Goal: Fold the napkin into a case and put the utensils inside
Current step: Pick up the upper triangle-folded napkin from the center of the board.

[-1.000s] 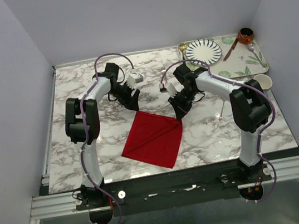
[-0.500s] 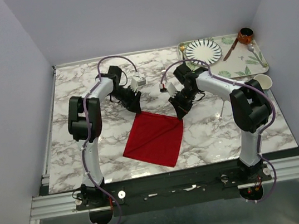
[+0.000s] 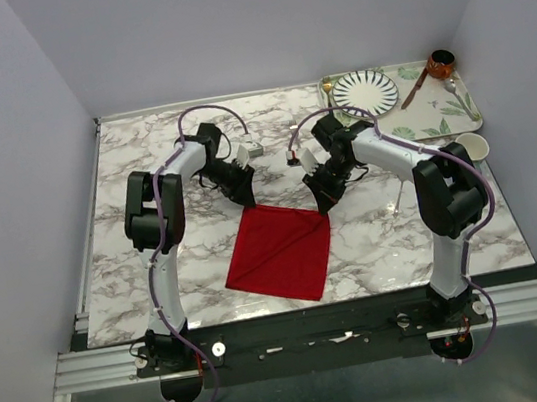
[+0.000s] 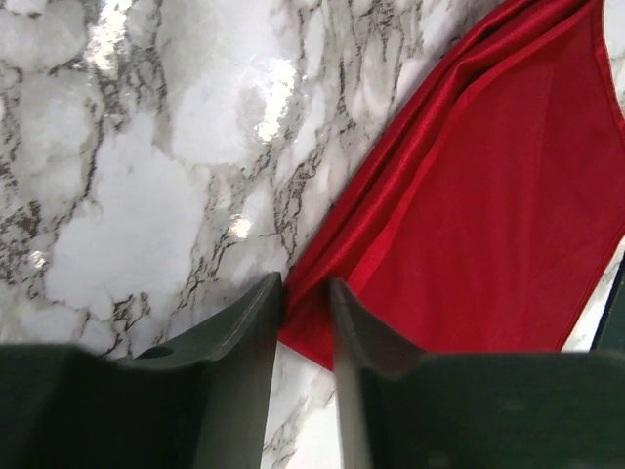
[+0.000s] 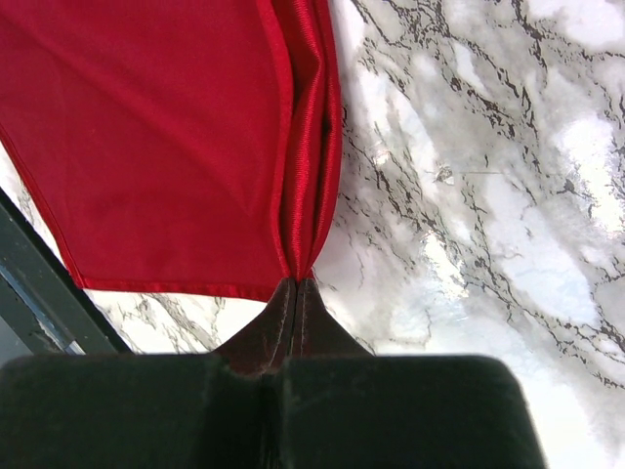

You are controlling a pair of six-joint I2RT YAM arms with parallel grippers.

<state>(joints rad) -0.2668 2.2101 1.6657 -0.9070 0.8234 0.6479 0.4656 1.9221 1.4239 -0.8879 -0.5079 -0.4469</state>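
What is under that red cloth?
Only the marble table shows around the cloth. The cloth lies mostly flat with no bump, but whatever it covers is hidden in every view.

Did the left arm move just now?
Yes. The left arm slid away from the table's back edge and a little to the right, bringing its jaws to the napkin's far corner.

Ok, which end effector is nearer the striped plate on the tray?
Right. The right end effector pinches the napkin at its far right corner, near-left of the plate; the left end effector is at the far left corner, farther off.
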